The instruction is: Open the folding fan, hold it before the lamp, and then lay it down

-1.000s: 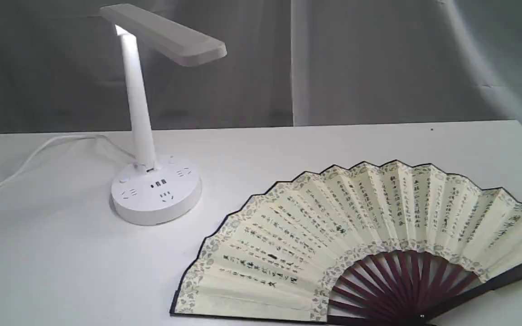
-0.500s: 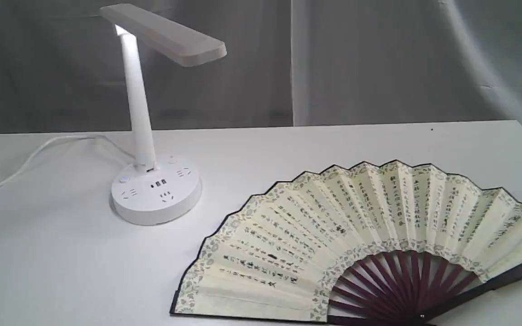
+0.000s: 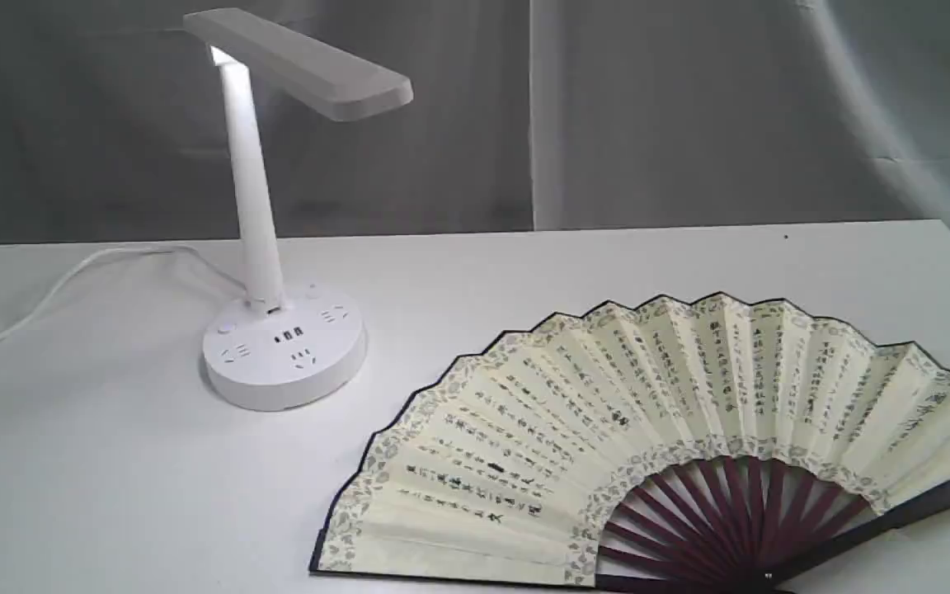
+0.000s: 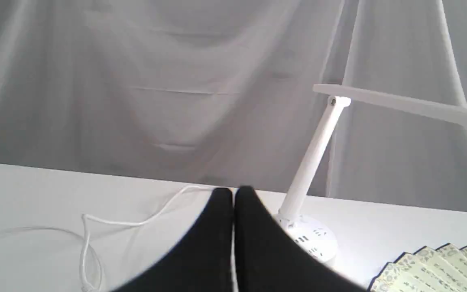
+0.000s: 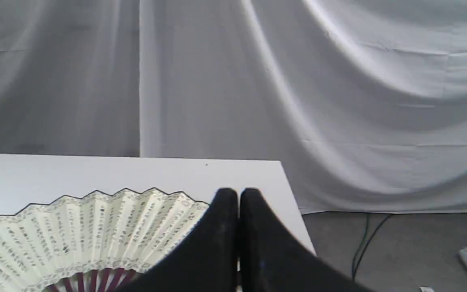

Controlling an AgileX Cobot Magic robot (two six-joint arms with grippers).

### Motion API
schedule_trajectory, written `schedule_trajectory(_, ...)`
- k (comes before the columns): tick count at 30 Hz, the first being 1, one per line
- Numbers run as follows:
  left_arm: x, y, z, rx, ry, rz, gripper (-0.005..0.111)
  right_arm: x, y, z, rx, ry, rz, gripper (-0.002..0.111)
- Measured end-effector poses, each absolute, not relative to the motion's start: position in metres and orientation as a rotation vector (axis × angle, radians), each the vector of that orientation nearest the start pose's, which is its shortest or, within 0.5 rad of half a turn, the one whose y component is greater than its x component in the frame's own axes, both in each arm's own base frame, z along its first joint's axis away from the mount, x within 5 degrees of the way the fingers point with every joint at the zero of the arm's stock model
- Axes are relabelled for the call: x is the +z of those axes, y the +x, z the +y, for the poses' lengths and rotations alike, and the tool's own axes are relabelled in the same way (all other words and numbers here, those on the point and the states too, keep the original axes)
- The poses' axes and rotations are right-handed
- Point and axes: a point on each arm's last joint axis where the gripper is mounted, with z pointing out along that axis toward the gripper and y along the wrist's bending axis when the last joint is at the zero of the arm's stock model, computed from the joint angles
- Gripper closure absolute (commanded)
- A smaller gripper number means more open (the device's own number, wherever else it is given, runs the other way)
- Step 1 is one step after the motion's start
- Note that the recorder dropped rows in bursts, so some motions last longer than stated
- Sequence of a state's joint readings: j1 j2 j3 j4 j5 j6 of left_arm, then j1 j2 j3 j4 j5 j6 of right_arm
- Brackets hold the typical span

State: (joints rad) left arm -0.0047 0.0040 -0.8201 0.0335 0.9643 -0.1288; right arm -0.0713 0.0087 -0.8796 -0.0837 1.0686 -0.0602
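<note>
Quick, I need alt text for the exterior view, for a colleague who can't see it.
A large cream pleated paper fan with black calligraphy lies fully open on a white table, to the right of a white desk lamp with a round base.

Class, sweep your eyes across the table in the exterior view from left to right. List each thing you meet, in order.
white cord → lamp → folding fan

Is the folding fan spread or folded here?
Spread: the folding fan lies flat on the table, pleats and ribs fanned wide.
</note>
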Motion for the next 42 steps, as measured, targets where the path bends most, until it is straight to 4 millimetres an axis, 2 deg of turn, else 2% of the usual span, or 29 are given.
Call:
schedule_trajectory(5, 0.370, -0.053, 0.003, -0.066, -0.105, 1.607, 0.107, 0.369, -0.069, -0.006, -0.251, 0.049, 1.714, 0.108)
schedule_trajectory(19, 0.377, -0.053, 0.002, -0.077, -0.097, 1.517, 0.107, 0.370, -0.068, -0.010, -0.201, -0.001, 1.698, 0.108)
schedule_trajectory(23, 0.368, -0.039, 0.001, -0.088, -0.094, 1.505, 0.107, 0.365, -0.061, -0.010, -0.191, 0.007, 1.700, 0.108)
schedule_trajectory(27, 0.345, -0.014, 0.000, -0.107, -0.094, 1.518, 0.107, 0.352, -0.044, -0.010, -0.162, 0.031, 1.713, 0.108)
schedule_trajectory(34, 0.292, 0.026, 0.000, -0.106, -0.096, 1.540, 0.107, 0.319, -0.005, -0.008, -0.134, 0.024, 1.706, 0.108)
schedule_trajectory(38, 0.260, 0.040, 0.000, -0.104, -0.098, 1.583, 0.107, 0.298, 0.014, -0.007, -0.131, 0.003, 1.667, 0.108)
schedule_trajectory(42, 0.241, 0.047, 0.000, -0.104, -0.098, 1.581, 0.107, 0.277, 0.029, -0.006, -0.125, -0.015, 1.641, 0.108)
